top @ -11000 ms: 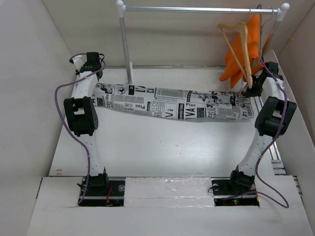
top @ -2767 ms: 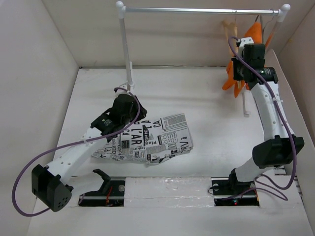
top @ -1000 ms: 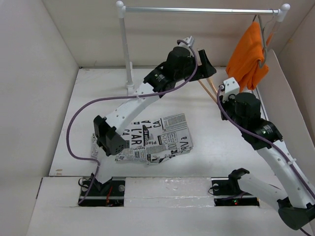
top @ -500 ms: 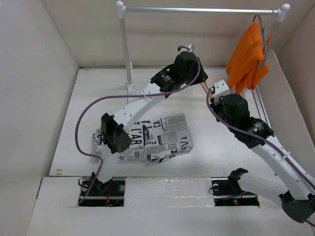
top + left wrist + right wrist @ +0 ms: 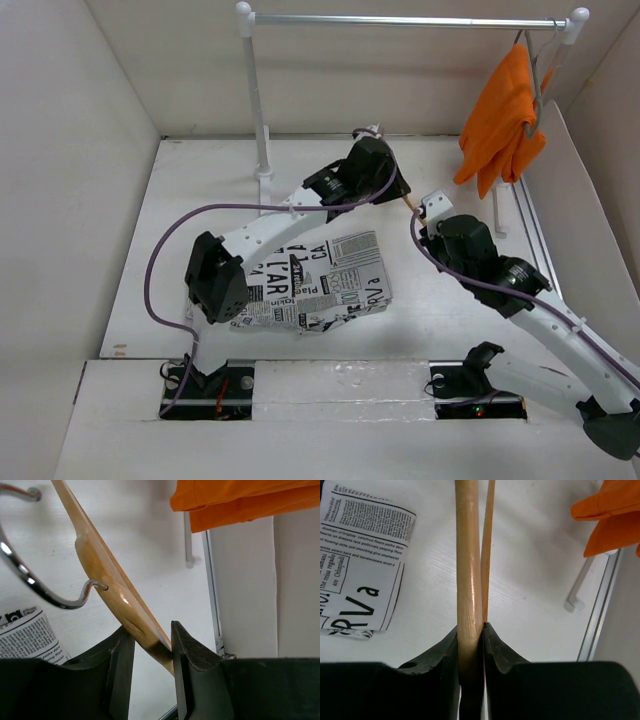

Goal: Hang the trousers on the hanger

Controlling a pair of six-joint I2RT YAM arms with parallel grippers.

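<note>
Jaws shut on the hanger (image 5: 107,575), both: left gripper (image 5: 150,640) beside its hook (image 5: 20,570), right gripper (image 5: 470,630) on a rod, over mid-counter (image 5: 200,190). Trousers (image 5: 330,285) folded near-left of it, apart. Draping not yet begun.

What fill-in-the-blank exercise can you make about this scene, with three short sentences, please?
1. The left gripper and the right gripper are both shut on the wooden ____.
2. The trousers lie folded on the white ____.
3. The garment hanging from the rail is ____ in colour.

Missing words: hanger; table; orange.
</note>
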